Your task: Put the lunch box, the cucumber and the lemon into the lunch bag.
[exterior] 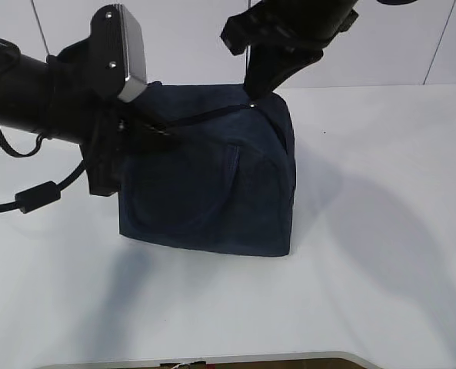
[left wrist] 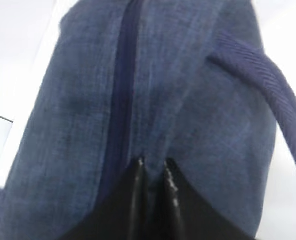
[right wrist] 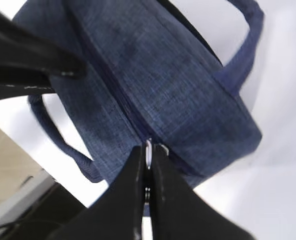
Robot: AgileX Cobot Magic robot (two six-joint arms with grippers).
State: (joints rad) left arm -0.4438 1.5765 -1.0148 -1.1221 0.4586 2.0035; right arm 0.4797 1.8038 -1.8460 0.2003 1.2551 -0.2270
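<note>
exterior: lunch bag (exterior: 212, 184) upright mid-table (exterior: 381, 231), zipped; lunch box, cucumber, lemon not visible, likely inside. left wrist: left gripper (left wrist: 152, 170) clenched on a pinch of top fabric beside the zipper (left wrist: 120, 90). right wrist: right gripper (right wrist: 148, 152) clamped on the ring pull (right wrist: 148, 148) at the bag's end. judgement: left should hold firm, right should pull straight along the track.
</note>
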